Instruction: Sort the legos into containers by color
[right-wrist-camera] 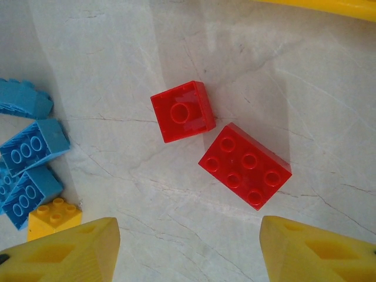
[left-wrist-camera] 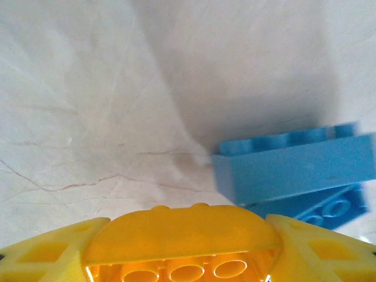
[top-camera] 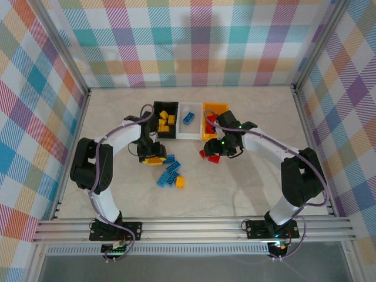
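On the pale bench [top-camera: 247, 188] I see three bins side by side at the far end. The black bin [top-camera: 167, 134] holds yellow bricks, the white bin [top-camera: 189, 130] holds one blue brick, and the yellow-orange bin [top-camera: 216, 108] holds red ones. My left tool [top-camera: 154, 157] sits just in front of the black bin, its fingers pressed onto both sides of a yellow lego [left-wrist-camera: 188, 241], with blue legos [left-wrist-camera: 294, 167] on the bench just to its right. My right tool [right-wrist-camera: 188, 232] hangs wide and empty above two red bricks lying just beside each other. The six-stud red lego [right-wrist-camera: 245, 165] and the smaller red lego [right-wrist-camera: 183, 111] lie ahead of the gap, touching neither finger.
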Robot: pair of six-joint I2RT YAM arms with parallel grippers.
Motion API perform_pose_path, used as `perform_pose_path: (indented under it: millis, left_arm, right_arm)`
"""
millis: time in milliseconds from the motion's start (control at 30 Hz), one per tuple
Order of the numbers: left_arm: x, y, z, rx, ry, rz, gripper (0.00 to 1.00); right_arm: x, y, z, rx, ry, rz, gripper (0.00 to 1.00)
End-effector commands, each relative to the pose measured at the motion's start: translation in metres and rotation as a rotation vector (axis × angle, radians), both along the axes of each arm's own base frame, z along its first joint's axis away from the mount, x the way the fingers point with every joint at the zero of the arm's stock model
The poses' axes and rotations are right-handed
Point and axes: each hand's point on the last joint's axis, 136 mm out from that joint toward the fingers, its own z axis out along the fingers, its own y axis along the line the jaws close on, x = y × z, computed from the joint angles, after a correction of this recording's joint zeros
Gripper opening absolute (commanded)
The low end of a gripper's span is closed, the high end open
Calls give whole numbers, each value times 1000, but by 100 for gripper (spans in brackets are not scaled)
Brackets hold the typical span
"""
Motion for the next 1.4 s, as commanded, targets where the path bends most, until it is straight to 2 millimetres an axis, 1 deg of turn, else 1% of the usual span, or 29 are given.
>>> perform_pose_path:
  millis: [0, 133, 200, 300, 367, 500, 600, 733, 867, 933, 1000, 1100, 1167, 1267, 1300, 1367]
  left_arm:
    - [27, 0, 34, -52, -63, 70, 59]
    - [75, 1, 53, -59, -152, 120, 59]
    - [102, 0, 57, -52, -194, 142, 59]
    - [136, -4, 54, -45, -228, 161, 59]
    - [155, -6, 48, -29, -238, 167, 59]
    - [184, -7, 43, -6, -257, 174, 59]
    - [197, -5, 40, -1, -264, 184, 59]
    - [210, -5, 36, -11, -266, 198, 59]
    - [219, -11, 30, -25, -255, 199, 60]
    - [222, -12, 28, -30, -254, 202, 61]
    - [224, -13, 29, -30, -257, 203, 62]
    - [226, -12, 29, -28, -259, 203, 64]
    - [227, -13, 31, -32, -262, 203, 66]
    - [228, -13, 35, -38, -270, 199, 70]
    - [228, -13, 36, -38, -273, 199, 72]
    - [228, -14, 41, -42, -280, 195, 74]
  right_arm:
    - [4, -1, 22, 29, -88, 1, 65]
    - [9, 0, 40, 70, -193, 6, 68]
    - [7, 1, 43, 78, -208, 35, 70]
    - [-2, -2, 35, 38, -155, 84, 71]
    - [-8, -5, 31, 19, -130, 102, 72]
    - [-13, -7, 38, 35, -165, 115, 73]
    - [-13, -10, 43, 41, -213, 117, 76]
    - [-11, -17, 52, 43, -304, 92, 80]
    - [-2, -34, 66, 37, -447, -10, 86]
    - [0, -44, 67, 31, -473, -73, 86]
    - [-2, -43, 68, 53, -474, -71, 83]
    - [-7, -38, 68, 78, -446, -42, 83]
    - [-9, -35, 68, 90, -437, -25, 82]
    - [-10, -35, 64, 82, -398, -31, 81]
    - [-11, -35, 61, 75, -374, -29, 82]
    - [-14, -31, 58, 73, -321, -10, 85]
